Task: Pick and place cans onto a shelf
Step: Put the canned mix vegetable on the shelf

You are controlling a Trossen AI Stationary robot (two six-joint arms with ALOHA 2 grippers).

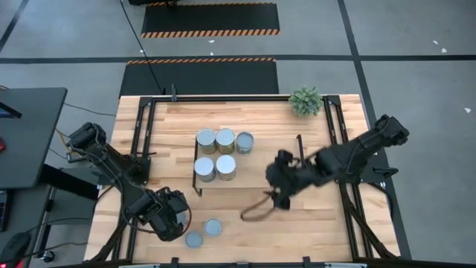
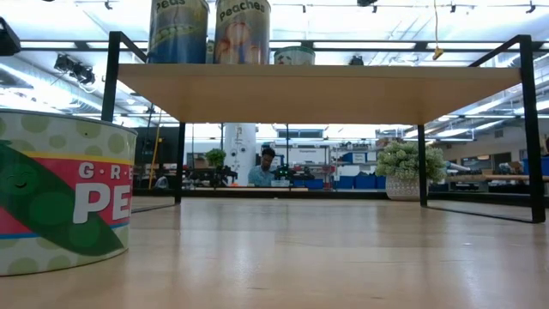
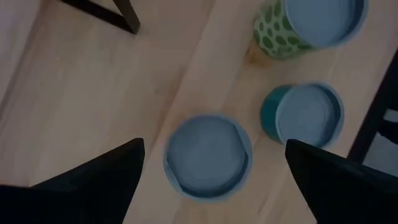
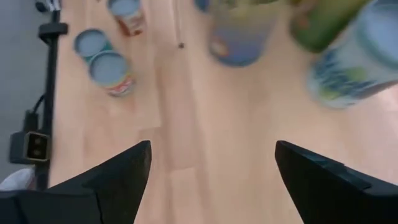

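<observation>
Wooden surface (image 1: 312,216) bore shelf (image 1: 253,160) with five cans (image 1: 225,165), left pincer (image 3: 211,180) gaped empty over a loose can (image 3: 208,155), right pincer (image 4: 211,180) wide open, empty.

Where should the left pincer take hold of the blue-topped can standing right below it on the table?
Grip the can across its round side wall, coming straight down from above. It stands upright, lid up, and the open left pincer already has a finger on either side of it. The teal can beside it stands apart, so there looks to be room for the finger on that side.
</observation>
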